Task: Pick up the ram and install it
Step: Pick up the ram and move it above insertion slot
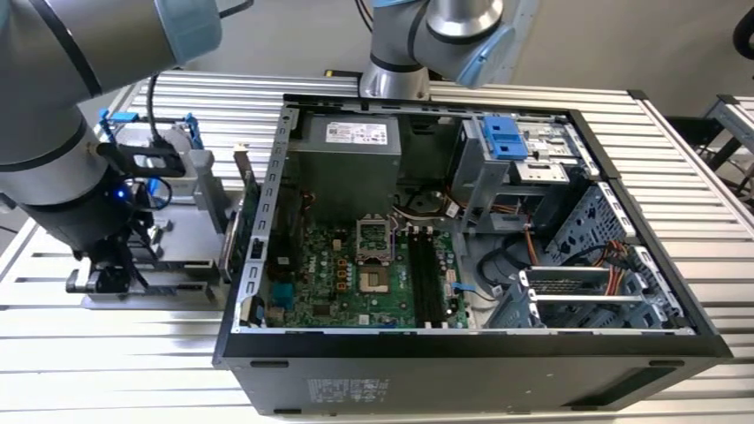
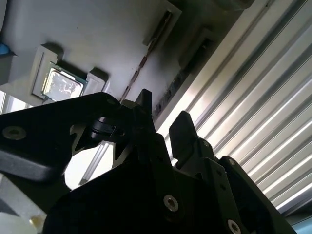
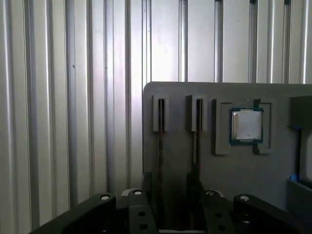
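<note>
A ribbed aluminium desk (image 1: 130,380) carries an open black computer case (image 1: 471,358) and, beside it, a flat grey parts tray (image 3: 234,170). Over that tray hangs the black two-fingered claw (image 3: 178,217), spread apart and gripping nothing. The ram (image 3: 160,146), a thin dark stick standing on edge in a tray slot, lies just ahead of the fingertips, untouched, with a second like stick (image 3: 197,141) beside it.
</note>
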### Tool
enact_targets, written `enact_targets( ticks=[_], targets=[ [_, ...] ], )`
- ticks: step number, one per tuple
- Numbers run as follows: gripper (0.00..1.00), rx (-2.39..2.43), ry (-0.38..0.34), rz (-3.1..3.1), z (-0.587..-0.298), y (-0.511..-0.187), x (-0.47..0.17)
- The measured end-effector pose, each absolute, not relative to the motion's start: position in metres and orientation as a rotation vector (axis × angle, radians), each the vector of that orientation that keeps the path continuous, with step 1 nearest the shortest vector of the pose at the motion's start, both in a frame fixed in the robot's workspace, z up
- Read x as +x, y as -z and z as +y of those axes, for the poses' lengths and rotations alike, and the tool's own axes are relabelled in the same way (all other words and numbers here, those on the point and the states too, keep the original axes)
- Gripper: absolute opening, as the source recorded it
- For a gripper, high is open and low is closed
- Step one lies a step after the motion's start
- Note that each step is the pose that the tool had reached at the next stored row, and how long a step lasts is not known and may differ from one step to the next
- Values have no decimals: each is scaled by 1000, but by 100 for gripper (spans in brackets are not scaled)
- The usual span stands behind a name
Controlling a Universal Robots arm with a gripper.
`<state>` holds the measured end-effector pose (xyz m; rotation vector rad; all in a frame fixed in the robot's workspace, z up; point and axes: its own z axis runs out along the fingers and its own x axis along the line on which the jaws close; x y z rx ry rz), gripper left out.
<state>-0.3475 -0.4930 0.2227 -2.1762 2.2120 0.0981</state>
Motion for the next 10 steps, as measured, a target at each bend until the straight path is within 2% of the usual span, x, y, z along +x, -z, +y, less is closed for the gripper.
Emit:
enact_targets(
  ticks=[10],
  targets=[
    [100, -2173, -99, 2215, -493, -204, -348]
  ],
)
